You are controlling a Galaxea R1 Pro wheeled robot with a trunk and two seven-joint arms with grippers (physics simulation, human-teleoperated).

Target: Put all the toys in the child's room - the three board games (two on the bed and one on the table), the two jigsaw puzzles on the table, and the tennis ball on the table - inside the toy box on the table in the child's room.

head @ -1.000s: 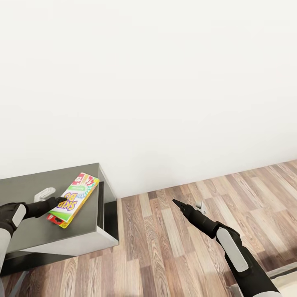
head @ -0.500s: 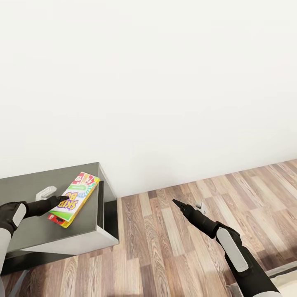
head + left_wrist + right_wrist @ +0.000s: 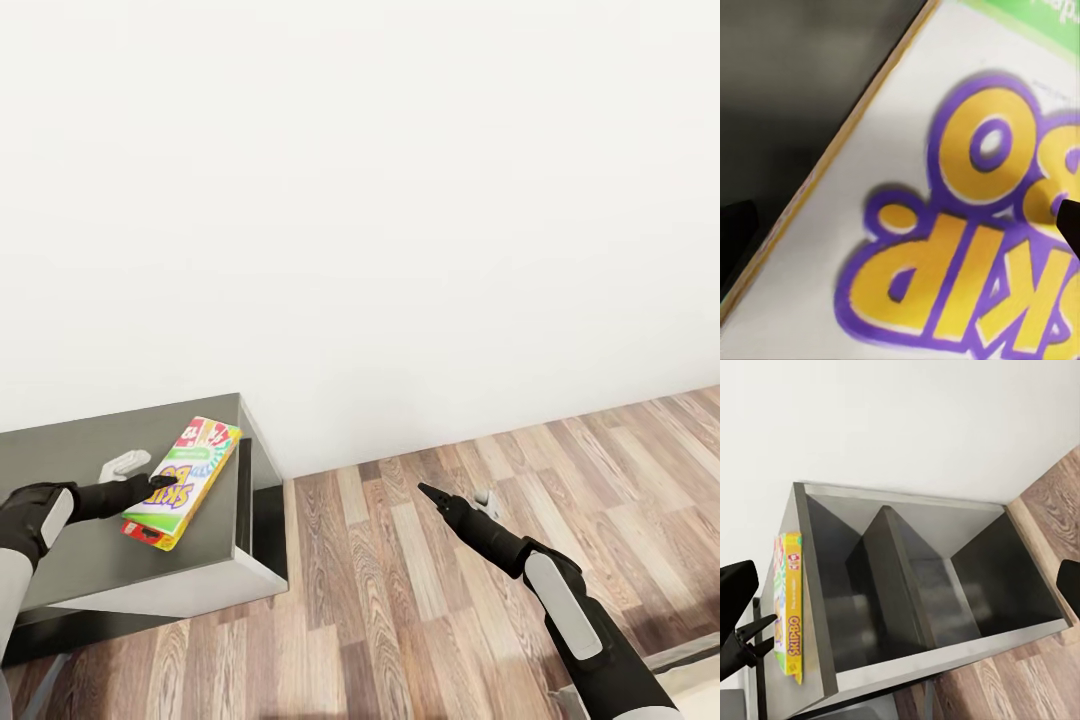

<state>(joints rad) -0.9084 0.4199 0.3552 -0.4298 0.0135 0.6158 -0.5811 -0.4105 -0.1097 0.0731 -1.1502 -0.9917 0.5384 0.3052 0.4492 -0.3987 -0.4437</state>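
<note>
**Left jaws at the game box on the low cabinet**

The board game (image 3: 182, 482), a yellow-edged box printed with purple-and-yellow lettering, lies flat on the dark grey surface of the low cabinet (image 3: 120, 575), near the cabinet's wall-side corner and just short of its edge. Its long axis runs diagonally across the top, one short end toward the wall, the other toward the robot. The left gripper (image 3: 160, 483) reaches in from the side with its tips over the box's long edge, roughly at mid-length; in the left wrist view the cover (image 3: 945, 225) sits very close under the camera. I cannot tell whether these jaws are wide or narrow, or whether they grip the box. The right gripper (image 3: 425, 489) hangs over the wooden floor (image 3: 400, 600), well apart from the cabinet, jaws wide open. The left arm is clearly nearer, so the pick-up likely falls to it.
</note>
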